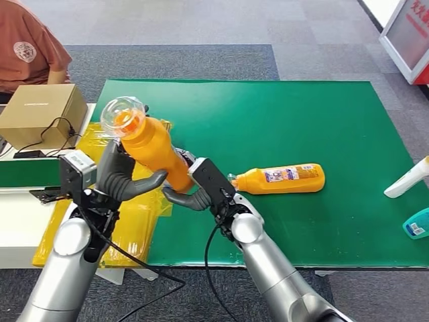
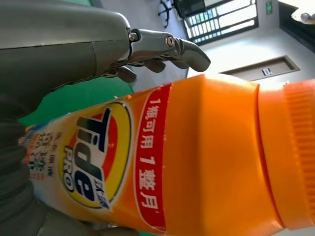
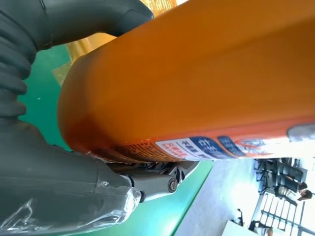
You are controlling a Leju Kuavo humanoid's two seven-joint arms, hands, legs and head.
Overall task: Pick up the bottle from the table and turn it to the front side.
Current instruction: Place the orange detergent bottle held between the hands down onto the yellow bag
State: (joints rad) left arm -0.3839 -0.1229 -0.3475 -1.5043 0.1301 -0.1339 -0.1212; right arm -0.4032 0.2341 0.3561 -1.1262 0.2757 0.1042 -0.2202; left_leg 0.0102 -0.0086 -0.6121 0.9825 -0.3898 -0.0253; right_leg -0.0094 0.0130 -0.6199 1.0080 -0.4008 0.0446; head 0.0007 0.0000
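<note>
Left robot hand [image 1: 123, 176] is cupping the bottle [image 1: 149, 149] from about 8 o'clock, thumb and fingers around its upper body; in the left wrist view the fingers [image 2: 163, 49] are stretched nearly straight past the bottle's upper edge, the Tide label facing that camera. The bottle is being held up off the surface [image 1: 314, 121], tilted, clear cap [image 1: 123, 116] pointing to about 10 o'clock, base down toward 4 o'clock. Right robot hand [image 1: 194, 194] is holding the lower body and base from 4 o'clock; in the right wrist view the thumb [image 3: 74, 19] is lying on one face and the fingers [image 3: 156, 182] are pressing under the back-label face. So both hands are on the same bottle.

Handling, as a guess: rigid plastic, smooth and a bit slippery, looking full so fairly heavy; not fragile, but the clear cap may pop if squeezed. Best hold is on the flat body faces, not the cap or neck. For turning, one hand needs to be loosening while the other is carrying the weight, otherwise it may slip.

Counts: orange bottles two, one held, one lying flat [image 1: 281, 179] at 3 o'clock of the right hand. One white bottle [image 1: 407, 180] and one teal item [image 1: 417, 225] at the far right edge. One cardboard box [image 1: 40, 114] at far left, yellow bags [image 1: 134, 221] beneath the hands, one person [image 1: 27, 47] at 11 o'clock.
</note>
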